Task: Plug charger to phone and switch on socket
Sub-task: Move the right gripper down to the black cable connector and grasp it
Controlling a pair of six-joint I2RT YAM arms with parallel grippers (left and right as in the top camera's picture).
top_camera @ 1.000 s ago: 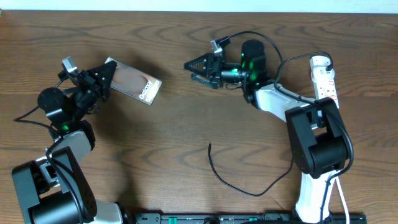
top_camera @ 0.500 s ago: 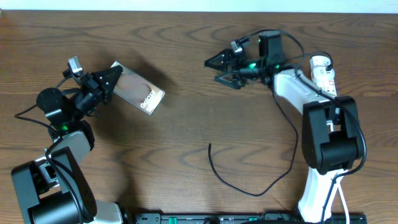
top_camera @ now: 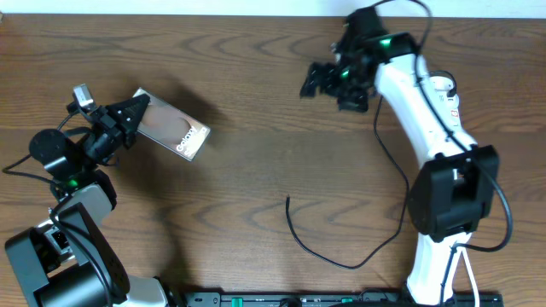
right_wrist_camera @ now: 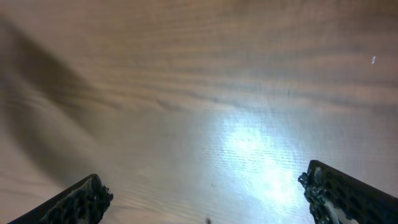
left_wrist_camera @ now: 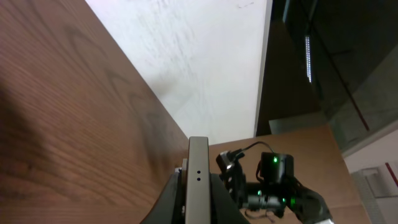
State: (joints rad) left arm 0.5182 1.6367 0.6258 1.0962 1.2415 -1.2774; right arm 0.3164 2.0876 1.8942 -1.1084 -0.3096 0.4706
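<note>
The left claw (top_camera: 135, 111) pinches the flat silver glossy phone (top_camera: 175, 132), and the right claw (top_camera: 331, 89) stands spread wide above the brown wooden surface (top_camera: 256, 158).

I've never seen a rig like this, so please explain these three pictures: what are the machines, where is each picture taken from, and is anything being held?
These are two robot arms working at a wooden table. The wide picture looks down from above; the other two come from a small camera on each wrist. The left gripper is shut on one end of the phone, seen edge-on in its wrist picture. The right gripper is open, holds nothing, and its camera sees only bare wood. The thin black charger cable lies loose near the front, and the white socket strip lies on the right, partly hidden.
</note>
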